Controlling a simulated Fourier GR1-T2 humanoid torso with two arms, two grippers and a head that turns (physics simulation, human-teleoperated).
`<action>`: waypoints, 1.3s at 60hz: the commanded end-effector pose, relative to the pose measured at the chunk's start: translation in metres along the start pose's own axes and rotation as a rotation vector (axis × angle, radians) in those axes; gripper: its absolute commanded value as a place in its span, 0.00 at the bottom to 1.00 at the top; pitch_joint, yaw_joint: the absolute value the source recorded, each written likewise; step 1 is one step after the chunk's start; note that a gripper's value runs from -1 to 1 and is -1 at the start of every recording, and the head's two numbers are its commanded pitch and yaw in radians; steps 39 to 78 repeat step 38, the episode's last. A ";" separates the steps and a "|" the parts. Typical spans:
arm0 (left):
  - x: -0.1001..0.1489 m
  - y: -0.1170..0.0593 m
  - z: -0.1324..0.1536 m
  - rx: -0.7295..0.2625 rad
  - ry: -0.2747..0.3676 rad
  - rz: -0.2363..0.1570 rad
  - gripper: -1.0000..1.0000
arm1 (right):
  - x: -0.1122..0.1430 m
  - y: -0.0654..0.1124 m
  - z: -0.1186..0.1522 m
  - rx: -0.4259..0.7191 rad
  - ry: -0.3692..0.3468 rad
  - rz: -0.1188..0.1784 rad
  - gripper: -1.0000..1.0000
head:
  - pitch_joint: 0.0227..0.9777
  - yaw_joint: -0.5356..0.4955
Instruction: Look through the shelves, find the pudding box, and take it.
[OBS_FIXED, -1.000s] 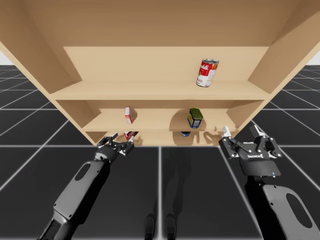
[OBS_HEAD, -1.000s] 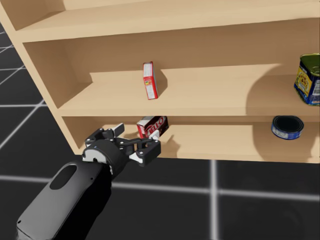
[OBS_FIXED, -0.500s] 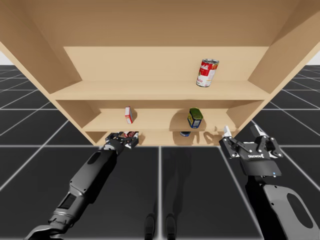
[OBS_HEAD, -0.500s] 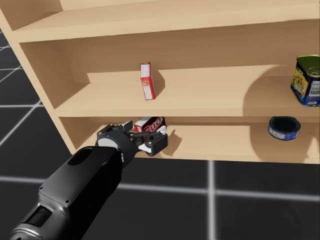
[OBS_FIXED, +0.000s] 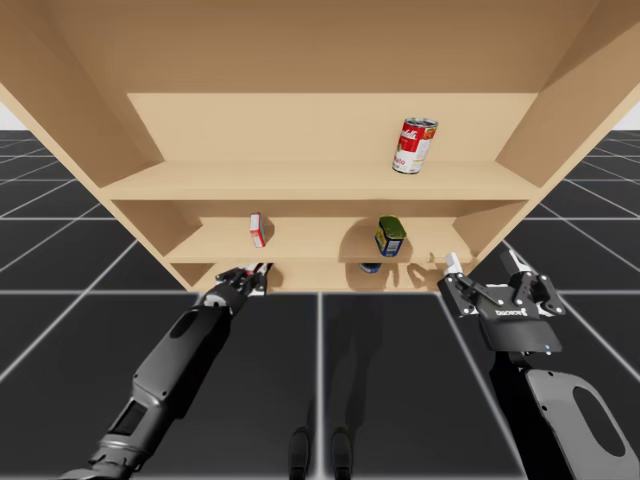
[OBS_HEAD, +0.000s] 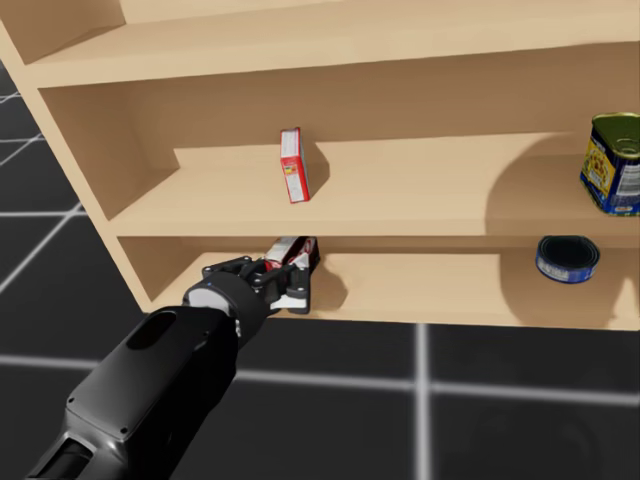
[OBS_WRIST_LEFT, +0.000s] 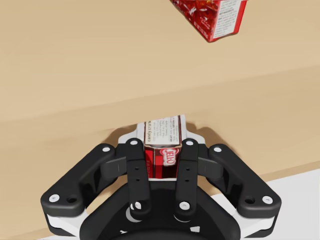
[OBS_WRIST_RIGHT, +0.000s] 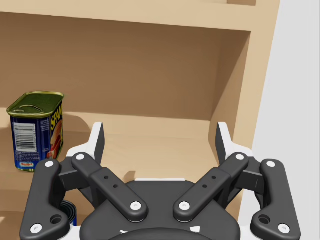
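Shelf unit (OBS_FIXED: 320, 180) open-fronted; right gripper (OBS_WRIST_RIGHT: 161, 135) wide open, empty; left gripper (OBS_WRIST_LEFT: 161, 152) has jaws closed on two sides of the pudding box (OBS_WRIST_LEFT: 162, 131), bottom shelf, 6 o'clock of the small red box (OBS_HEAD: 292, 165). Grasp looks made; next call: draw it straight out, clear of the shelf above.

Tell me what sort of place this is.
Probably a simulated pantry-style test scene, not a real room: an open wooden shelf unit stands on a dark grid floor, stocked with a few groceries such as a red-and-white can and a blue tin. My left gripper is shut on the pudding box.
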 end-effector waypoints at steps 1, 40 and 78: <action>0.017 -0.009 0.016 -0.080 -0.060 -0.045 1.00 | 0.000 0.000 0.000 -0.001 0.000 0.000 0.00 | 0.70 0.72; 0.012 0.004 0.105 -0.086 -0.002 -0.218 1.00 | 0.000 -0.001 0.000 -0.005 -0.006 0.003 0.00 | 0.69 0.72; 0.012 0.004 0.105 -0.086 -0.002 -0.218 1.00 | 0.000 -0.001 0.000 -0.005 -0.006 0.003 0.00 | 0.69 0.72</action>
